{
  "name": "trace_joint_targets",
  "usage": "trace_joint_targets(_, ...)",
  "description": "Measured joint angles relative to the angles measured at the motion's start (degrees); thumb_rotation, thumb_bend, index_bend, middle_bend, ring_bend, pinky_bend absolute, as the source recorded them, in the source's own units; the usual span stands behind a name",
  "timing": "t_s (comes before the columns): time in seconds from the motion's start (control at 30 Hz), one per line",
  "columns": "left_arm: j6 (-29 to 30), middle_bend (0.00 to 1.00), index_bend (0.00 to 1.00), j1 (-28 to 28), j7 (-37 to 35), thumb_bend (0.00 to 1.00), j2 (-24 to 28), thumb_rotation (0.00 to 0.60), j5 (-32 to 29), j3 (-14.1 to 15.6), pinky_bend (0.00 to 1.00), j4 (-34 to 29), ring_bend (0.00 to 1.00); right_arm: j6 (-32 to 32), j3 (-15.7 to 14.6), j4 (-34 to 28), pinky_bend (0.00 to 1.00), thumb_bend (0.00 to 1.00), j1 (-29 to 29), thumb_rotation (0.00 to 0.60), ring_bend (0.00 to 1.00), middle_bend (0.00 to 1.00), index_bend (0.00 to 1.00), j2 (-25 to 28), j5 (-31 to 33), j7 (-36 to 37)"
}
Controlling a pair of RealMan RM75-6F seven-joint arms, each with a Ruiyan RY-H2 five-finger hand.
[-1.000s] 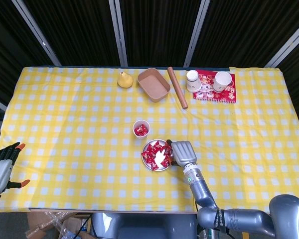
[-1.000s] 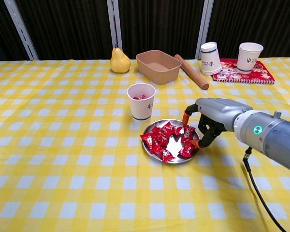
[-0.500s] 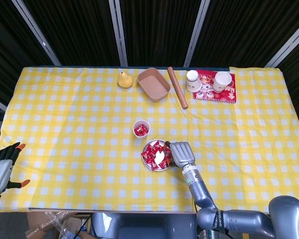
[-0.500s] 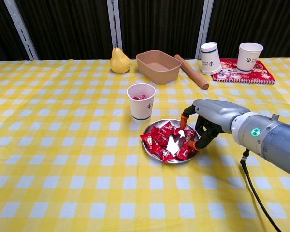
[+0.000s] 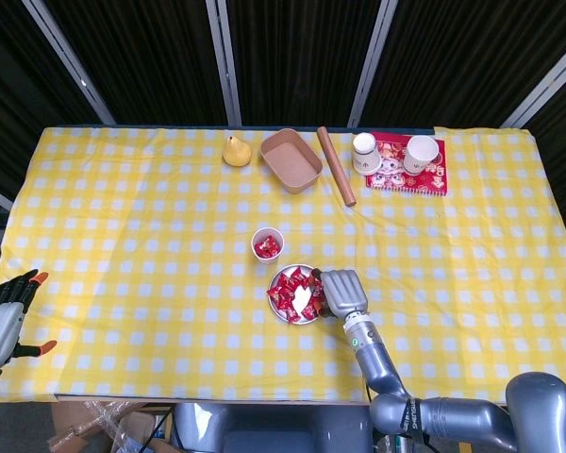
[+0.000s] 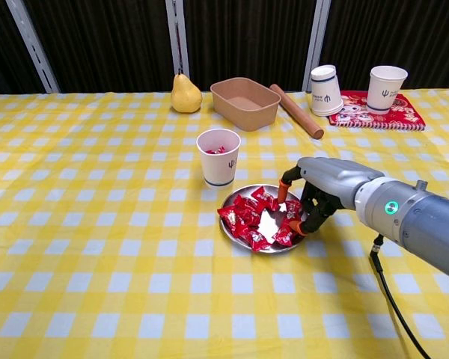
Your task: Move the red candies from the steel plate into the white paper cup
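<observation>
Right hand (image 6: 308,196) over red candies (image 6: 251,217), fingertips among them

Along the far edge of the yellow checked cloth (image 6: 97,247) — a pear (image 6: 185,94), a brown paper tray (image 6: 244,102) and a wooden rolling pin (image 6: 295,111) lying aslant. Further right, a red mat (image 6: 378,111) bears two cups — one (image 6: 324,90) upside down, one (image 6: 386,87) upright.

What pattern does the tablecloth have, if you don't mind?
The tablecloth has a yellow and white check, clearest in the chest view.
</observation>
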Motion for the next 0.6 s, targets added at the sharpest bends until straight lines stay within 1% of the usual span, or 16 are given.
trace_joint_targets(0.27, -0.14, 0.00, 0.00, -0.07, -0.02, 0.03, -0.04, 0.600, -0.21, -0.06, 0.00, 0.02, 0.00, -0.85, 0.12, 1.18, 0.88, 0.39, 0.01, 0.600, 0.91, 0.87, 0.57, -0.84, 0.73, -0.10)
trace_joint_targets(0.33, -0.17, 0.00, 0.00, -0.07, -0.06, 0.03, -0.03, 0.600, -0.27, -0.07, 0.00, -0.01, 0.00, -0.93, 0.09, 1.23, 0.88, 0.41, -0.01, 0.600, 0.91, 0.87, 0.58, -1.01, 0.55, -0.03)
trace_joint_targets(0.43, -0.18, 0.00, 0.00, -0.08, -0.09, 0.03, 0.00, 0.600, -0.23, -0.08, 0.00, -0.01, 0.00, -1.00, 0.06, 1.16, 0.88, 0.46, -0.11, 0.600, 0.91, 0.87, 0.60, -1.19, 0.31, 0.16)
trace_joint_targets(0.6, -0.17, 0.00, 0.00, -0.07, -0.15, 0.03, 0.02, 0.600, -0.18, -0.05, 0.00, 0.00, 0.00, -0.87, 0.01, 0.65, 0.88, 0.47, -0.32, 0.600, 0.91, 0.87, 0.61, -0.98, -0.08, 0.18)
